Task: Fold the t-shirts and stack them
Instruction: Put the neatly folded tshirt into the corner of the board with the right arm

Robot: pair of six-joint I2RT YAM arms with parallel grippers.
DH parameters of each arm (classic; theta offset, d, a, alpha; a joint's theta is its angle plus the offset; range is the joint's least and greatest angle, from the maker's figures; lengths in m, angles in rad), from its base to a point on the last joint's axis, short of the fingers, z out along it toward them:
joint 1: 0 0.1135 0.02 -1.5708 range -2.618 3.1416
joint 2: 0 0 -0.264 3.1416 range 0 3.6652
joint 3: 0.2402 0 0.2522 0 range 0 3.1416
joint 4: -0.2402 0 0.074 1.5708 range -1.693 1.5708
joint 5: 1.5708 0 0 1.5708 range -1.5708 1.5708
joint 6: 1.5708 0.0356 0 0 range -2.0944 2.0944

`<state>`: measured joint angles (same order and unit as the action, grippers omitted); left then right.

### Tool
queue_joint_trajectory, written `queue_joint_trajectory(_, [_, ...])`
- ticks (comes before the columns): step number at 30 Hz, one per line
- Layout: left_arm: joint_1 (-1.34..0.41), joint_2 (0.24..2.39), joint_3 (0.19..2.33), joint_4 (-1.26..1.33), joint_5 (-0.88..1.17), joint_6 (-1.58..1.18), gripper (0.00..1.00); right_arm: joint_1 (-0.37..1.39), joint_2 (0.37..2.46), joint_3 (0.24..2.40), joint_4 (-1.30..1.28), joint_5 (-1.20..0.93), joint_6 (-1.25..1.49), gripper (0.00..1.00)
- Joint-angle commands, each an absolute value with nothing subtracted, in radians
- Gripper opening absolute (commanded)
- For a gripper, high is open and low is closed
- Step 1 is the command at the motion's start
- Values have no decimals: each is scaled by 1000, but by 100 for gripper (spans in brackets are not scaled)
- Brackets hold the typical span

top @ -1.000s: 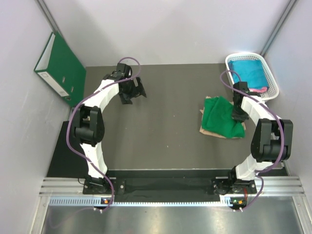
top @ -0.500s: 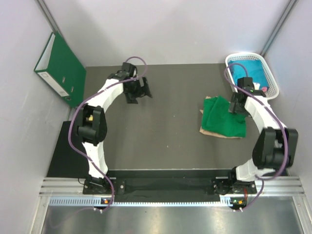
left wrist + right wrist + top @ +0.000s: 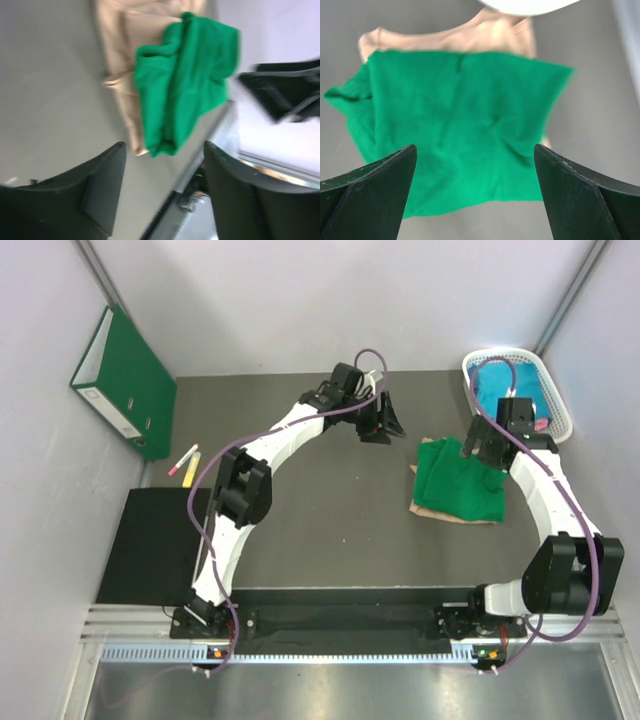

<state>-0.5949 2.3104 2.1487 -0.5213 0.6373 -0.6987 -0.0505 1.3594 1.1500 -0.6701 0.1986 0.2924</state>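
The green t-shirt (image 3: 458, 483) lies rumpled on the bench (image 3: 330, 510), directly below the right hand (image 3: 478, 452). It is off to the right of the left hand (image 3: 385, 422) and nearer the arm bases than that hand. Beneath it sits a tan folded cloth (image 3: 424, 504), whose edge shows past the shirt on the side facing the left hand.

The right hand is open, its two fingers (image 3: 370, 195) spread wide with nothing between them. In its wrist view the shirt fills the gap between the fingertips. The hand hangs well above the cloth.

The left hand is open too, its fingers (image 3: 100, 185) parted and empty, apart from the shirt. Its wrist view is blurred, with the shirt and the tan cloth ahead of the fingertips.

Just beyond the right hand, on its right, stands a white basket (image 3: 558, 400). It holds a teal t-shirt (image 3: 525, 380) and a strip of pink cloth (image 3: 540, 424).

Well away to the left of the left hand, a green binder (image 3: 125, 375) leans against the wall. Two markers (image 3: 183, 460) lie on the bench beside it, and a black mat (image 3: 150, 540) lies nearer the bases.
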Motion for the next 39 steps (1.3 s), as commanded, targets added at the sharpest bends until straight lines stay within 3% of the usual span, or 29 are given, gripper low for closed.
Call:
queue_joint_trajectory(1, [-589,2364,2082,-132,872,-989,46,-57,1394,1109,-580,58,336,100])
queue_joint_trajectory(3, [-597,2401,2071,-10,897,-1089,32,-57,1411,1085,-562,48,337,99])
queue_joint_trajectory(4, [-604,2414,2080,32,910,-1115,15,-57,1417,1077,-542,46,336,100])
queue_joint_trajectory(5, [-609,2440,2088,57,928,-1139,5,-57,1422,1071,-537,45,336,99])
queue_joint_trajectory(6, [-614,2453,2095,78,933,-1185,0,-57,1437,1068,-532,52,337,99])
queue_joint_trajectory(16, [-653,2477,2122,124,957,-1215,0,-61,1574,1055,-451,225,367,97])
queue_joint_trajectory(25, [-652,2398,2048,-49,940,-1075,0,-57,1897,1189,-414,164,334,100])
queue_joint_trajectory(39, [-617,2312,1996,-383,833,-796,0,-25,1574,1290,-520,52,305,100])
